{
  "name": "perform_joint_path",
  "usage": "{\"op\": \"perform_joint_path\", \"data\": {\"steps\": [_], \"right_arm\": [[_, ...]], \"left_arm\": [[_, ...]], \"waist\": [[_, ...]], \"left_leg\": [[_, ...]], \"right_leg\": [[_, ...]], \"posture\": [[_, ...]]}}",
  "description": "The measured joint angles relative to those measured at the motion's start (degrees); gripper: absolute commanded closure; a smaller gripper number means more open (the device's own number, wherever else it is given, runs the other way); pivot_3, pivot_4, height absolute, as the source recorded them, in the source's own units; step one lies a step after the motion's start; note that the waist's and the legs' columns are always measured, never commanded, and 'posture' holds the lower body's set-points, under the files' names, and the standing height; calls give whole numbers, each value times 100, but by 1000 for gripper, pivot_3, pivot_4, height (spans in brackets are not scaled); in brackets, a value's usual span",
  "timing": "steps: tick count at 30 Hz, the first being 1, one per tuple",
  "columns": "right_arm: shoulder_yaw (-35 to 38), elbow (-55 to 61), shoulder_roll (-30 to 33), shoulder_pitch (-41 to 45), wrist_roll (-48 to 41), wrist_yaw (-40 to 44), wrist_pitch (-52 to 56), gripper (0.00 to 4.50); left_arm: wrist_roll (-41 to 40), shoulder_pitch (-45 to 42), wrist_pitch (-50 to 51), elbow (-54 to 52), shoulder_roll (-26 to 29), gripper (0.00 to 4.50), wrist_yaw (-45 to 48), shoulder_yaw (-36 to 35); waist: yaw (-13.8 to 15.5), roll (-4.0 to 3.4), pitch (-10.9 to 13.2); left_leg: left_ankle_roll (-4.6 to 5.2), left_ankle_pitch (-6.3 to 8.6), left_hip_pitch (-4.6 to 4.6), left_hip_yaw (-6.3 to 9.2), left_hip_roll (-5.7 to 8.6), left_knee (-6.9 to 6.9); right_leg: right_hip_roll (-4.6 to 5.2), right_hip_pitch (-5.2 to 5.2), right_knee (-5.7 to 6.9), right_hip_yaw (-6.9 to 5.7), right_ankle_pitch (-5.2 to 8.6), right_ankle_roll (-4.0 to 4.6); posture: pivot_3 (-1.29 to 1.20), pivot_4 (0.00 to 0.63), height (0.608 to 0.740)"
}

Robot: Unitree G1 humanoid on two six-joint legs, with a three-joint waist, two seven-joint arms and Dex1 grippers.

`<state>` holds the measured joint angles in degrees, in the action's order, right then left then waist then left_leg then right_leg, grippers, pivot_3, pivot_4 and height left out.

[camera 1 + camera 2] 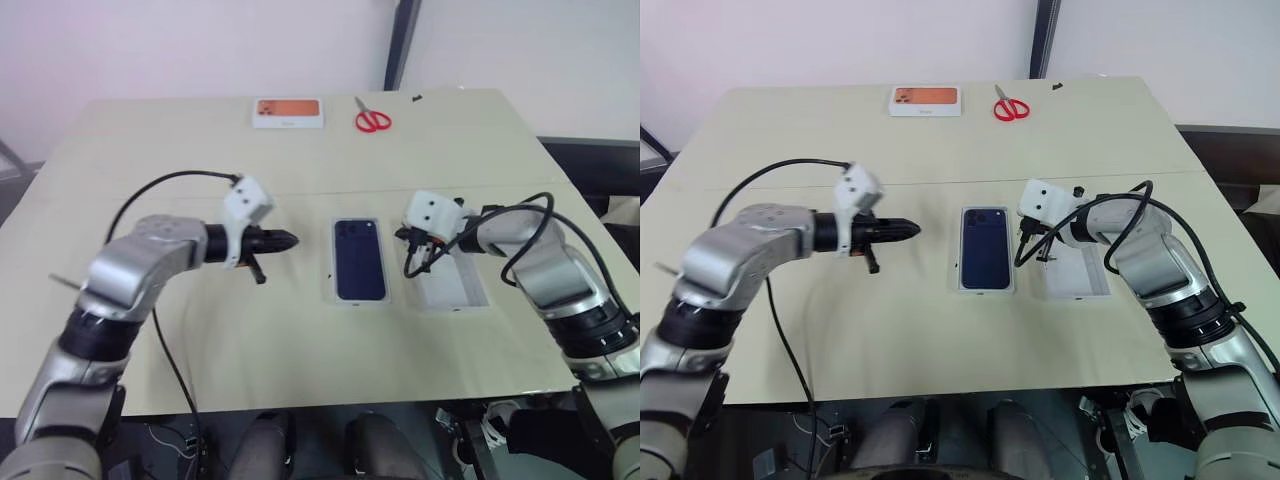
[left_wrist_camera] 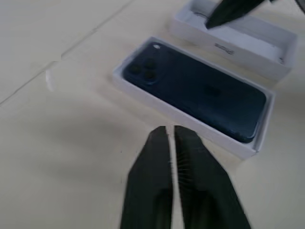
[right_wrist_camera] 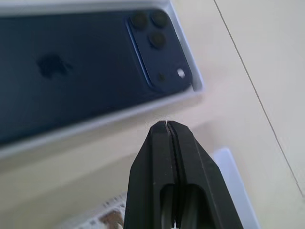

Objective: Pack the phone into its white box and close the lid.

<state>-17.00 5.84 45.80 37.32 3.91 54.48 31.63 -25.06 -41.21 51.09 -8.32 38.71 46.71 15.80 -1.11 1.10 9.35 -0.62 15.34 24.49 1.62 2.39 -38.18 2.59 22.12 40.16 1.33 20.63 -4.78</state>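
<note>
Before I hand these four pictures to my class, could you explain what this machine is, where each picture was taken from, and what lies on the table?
It is a humanoid robot with two arms. Two pictures look down from its head; the other two come from cameras on its wrists. On the table the phone lies back-up in the white box, the lid open-side-up beside it. Farther off are scissors and a small box with an orange picture. The left gripper and right gripper hold nothing, fingers together.

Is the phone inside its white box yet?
Yes. The phone lies flat, camera side up, inside the white box; the lid rests open-side up beside it.
</note>
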Motion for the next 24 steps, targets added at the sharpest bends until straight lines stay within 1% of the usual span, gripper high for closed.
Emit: {"op": "perform_joint_path", "data": {"steps": [2, 4, 7, 12, 17, 24], "right_arm": [[-125, -10, 16, -105, 173, -10, -176, 4500], [-252, -54, 14, -181, 306, -23, -277, 4500], [-309, -140, -64, -246, 440, -86, -336, 4500], [-349, -148, -242, -354, 555, -145, -321, 4500], [-375, -11, -293, -468, 598, -67, -181, 4500], [-305, 461, -98, -825, 600, 187, -71, 4500]], "left_arm": [[382, -318, 17, 413, -97, 3967, 113, 578], [627, -468, 42, 778, -270, 3967, 190, 880], [825, -592, 39, 1096, -554, 3967, 339, 1112], [1130, -684, 4, 1234, -1016, 3967, 441, 1476], [1206, -706, 197, 1201, -1286, 3967, 459, 1486], [1196, -488, 480, 756, -1364, 3967, 573, 1482]], "waist": [[12, 0, 0], [16, 0, 0], [27, 1, 1], [31, 1, 1], [49, 0, 0], [52, -1, -1]], "left_leg": [[-6, -3, 1, 0, 0, -1], [-13, -8, 4, -1, 0, -4], [-18, -11, 9, 0, 0, -6], [-20, -12, 9, 0, 0, -8], [-20, -12, 8, 2, 0, -13], [-20, -12, 6, 3, 1, -13]], "right_leg": [[0, 0, -2, -1, 0, 0], [0, 2, -2, 0, 0, 0], [1, 5, -2, -1, 0, 0], [2, 3, -2, 0, 0, 0], [3, -4, -3, -2, 0, 0], [3, -7, -6, -2, 0, 0]], "posture": [[0, 150, 740], [0, 150, 740], [0, 150, 740], [0, 150, 740], [0, 150, 740], [0, 150, 740]]}}
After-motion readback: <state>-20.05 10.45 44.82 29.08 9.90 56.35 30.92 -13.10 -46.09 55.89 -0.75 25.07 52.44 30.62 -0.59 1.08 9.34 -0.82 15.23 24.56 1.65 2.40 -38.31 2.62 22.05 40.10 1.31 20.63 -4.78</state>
